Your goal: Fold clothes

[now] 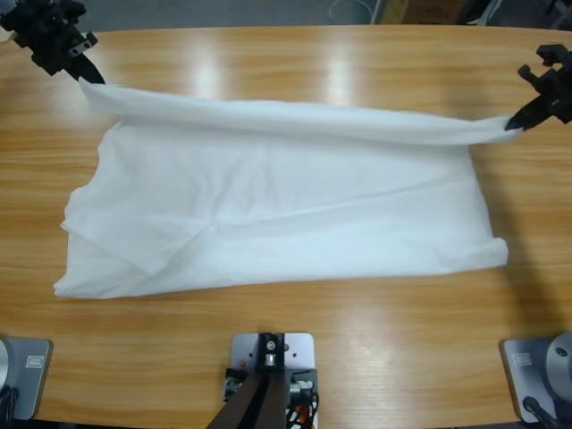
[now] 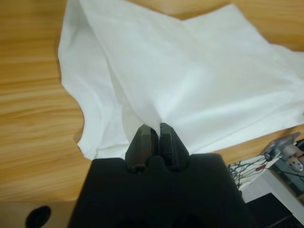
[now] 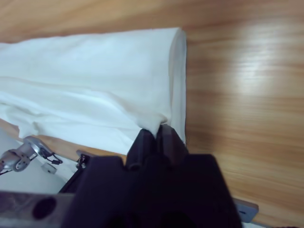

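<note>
You have the plain white short-sleeved T-shirt (image 1: 286, 214) lying across the middle of the long wooden table (image 1: 286, 357). The black two-jawed left gripper (image 1: 93, 79) sits at the shirt's far left corner and the black two-jawed right gripper (image 1: 511, 125) at its far right corner, each clamped on it. The shirt's far edge runs between them.

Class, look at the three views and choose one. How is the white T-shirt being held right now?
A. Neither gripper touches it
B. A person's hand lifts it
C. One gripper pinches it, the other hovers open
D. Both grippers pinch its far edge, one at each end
D: the left gripper and the right gripper are each shut on the T-shirt, at opposite ends of its raised far edge.
</note>
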You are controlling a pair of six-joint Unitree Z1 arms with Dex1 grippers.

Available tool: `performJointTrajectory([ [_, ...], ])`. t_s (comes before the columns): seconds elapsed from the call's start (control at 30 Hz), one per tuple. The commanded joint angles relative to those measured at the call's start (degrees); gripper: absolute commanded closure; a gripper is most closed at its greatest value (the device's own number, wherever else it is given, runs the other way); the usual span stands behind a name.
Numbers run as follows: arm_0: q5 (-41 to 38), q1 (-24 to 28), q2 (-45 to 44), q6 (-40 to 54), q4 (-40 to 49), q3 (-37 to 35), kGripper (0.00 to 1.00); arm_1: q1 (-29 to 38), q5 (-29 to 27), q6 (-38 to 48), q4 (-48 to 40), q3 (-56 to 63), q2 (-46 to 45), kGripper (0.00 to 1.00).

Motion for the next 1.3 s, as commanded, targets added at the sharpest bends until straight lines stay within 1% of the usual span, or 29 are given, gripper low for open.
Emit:
performJointTrajectory([
  [0.03, -0.94, 0.35, 0.60, 1.34, 7.82, 4.29, 1.000, 1.40, -0.37, -0.53, 0.46, 2.98, -2.08, 1.000],
  [0.43, -2.49, 0.09, 2.39, 2.74, 7.82, 7.79, 1.000, 1.49, -0.63, -0.62, 0.54, 3.62, 0.28, 1.000],
  [1.0, -3.38, -0.96, 8.40, 3.85, 7.73, 12.63, 1.000, 1.83, -0.63, -1.41, -0.56, 4.06, 4.64, 1.000],
  [1.3, -2.52, -0.52, 9.25, 4.03, 6.83, 18.65, 1.000, 1.81, -1.07, -1.49, -0.78, 4.87, 5.43, 1.000],
])
